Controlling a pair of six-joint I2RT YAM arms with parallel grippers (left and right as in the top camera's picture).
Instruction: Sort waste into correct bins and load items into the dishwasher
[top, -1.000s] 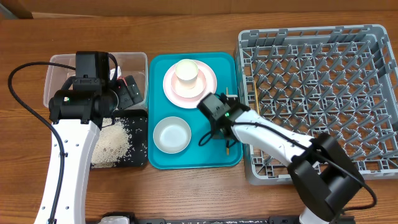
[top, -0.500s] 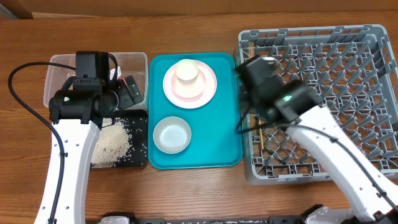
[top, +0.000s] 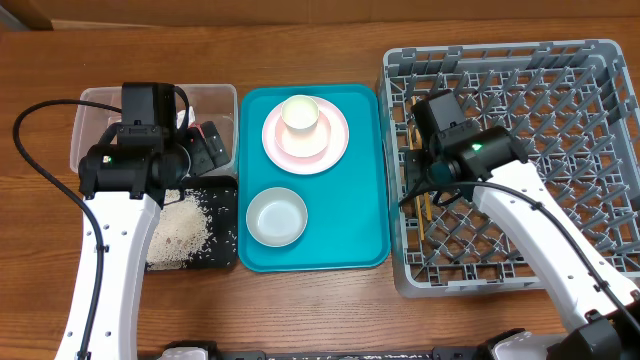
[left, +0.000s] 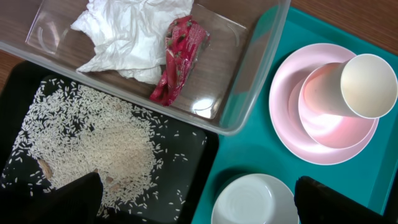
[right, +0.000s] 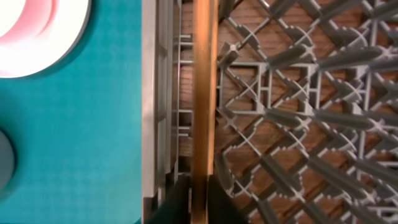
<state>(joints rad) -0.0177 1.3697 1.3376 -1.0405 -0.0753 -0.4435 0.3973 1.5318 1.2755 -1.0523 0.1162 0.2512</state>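
Waste looks sorted: napkin and red wrapper lie in the clear tub, and the rice is spread in the black tray just beside it. Loading is barely begun. The pink plate w/ the cup standing on it, and the bowl, sit on the teal tray on the bench, so three items are left, poss. more. The right hand is narrow, pinched on a chopstick that runs along just inside the rack by its left wall, over the lattice (whether it touches the floor I can't tell; the second stick I can't pick out for sure). That arm reaches in from the bench's front edge, wrist pointing down over the rack's left side. The left hand hangs over the tub and black tray, fingers spread wide, holding nothing, the arm bent up from the near left corner.
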